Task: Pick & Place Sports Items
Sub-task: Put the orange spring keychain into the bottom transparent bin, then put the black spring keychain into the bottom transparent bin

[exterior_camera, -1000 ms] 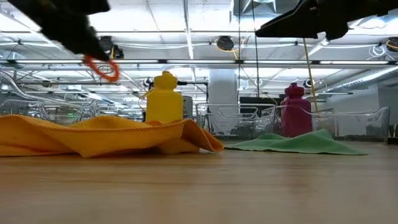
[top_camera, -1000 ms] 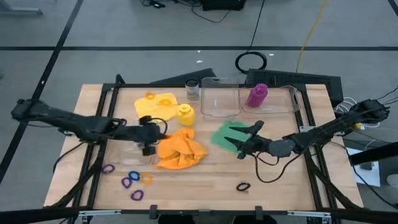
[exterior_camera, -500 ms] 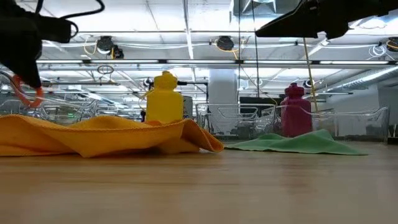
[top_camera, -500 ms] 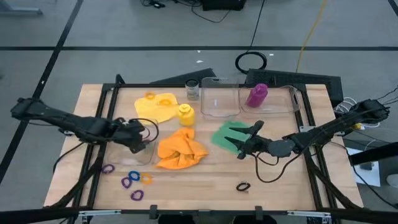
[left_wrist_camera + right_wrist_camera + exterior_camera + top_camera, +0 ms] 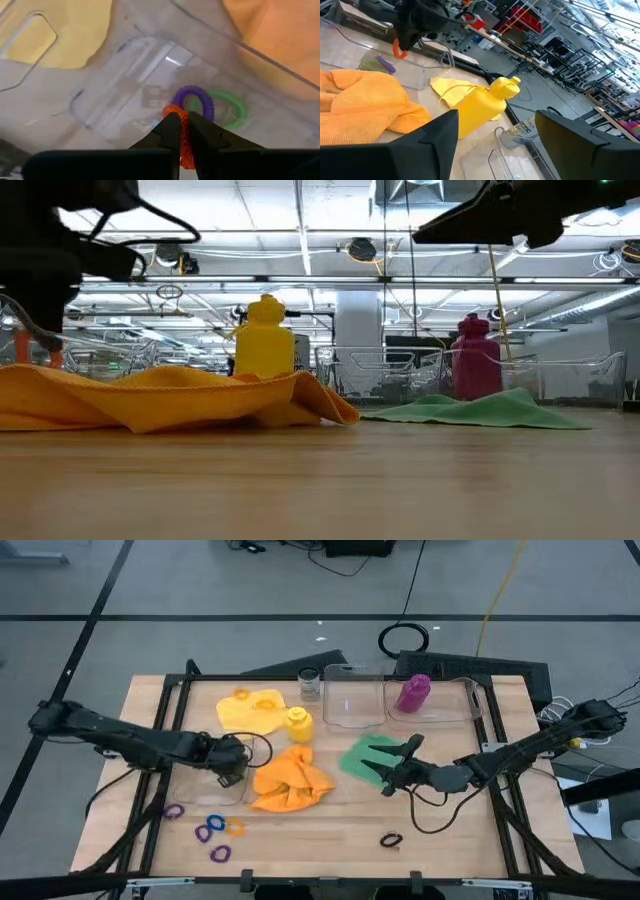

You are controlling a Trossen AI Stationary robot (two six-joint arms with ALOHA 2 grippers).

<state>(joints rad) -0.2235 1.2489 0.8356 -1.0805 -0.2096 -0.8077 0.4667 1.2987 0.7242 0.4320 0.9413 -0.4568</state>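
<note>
My left gripper [image 5: 232, 764] points down over a clear plastic box [image 5: 212, 787] left of the orange cloth [image 5: 290, 780] and is shut on an orange elastic ring [image 5: 184, 146]. A purple ring [image 5: 194, 101] and a green ring [image 5: 229, 108] lie on the box floor below. My right gripper [image 5: 397, 766] stays level above the green cloth [image 5: 368, 757], open, with nothing between its fingers. The yellow bottle [image 5: 297, 723] stands upright by the yellow cloth [image 5: 250, 708]. The purple bottle [image 5: 413, 692] stands in a clear box at the back. My left gripper pinches the orange ring's upper part [image 5: 183, 131] between its two fingers, which come from above and point down. The ring hangs below the fingertips [image 5: 399, 48], lifted clear over the open box; whether it touches the rings beneath, I cannot tell.
Loose purple, blue and orange rings [image 5: 210, 827] lie near the front left, a black one [image 5: 390, 839] at the front right. A yellow ring [image 5: 241, 694] rests on the yellow cloth. A glass jar [image 5: 309, 685] and two clear boxes [image 5: 352, 698] stand along the far edge.
My left gripper has sunk with the orange ring and tipped from slanting to pointing down, moving from beside the orange cloth's left edge to over the clear box. It has stayed shut on the ring, which now hangs lower.
</note>
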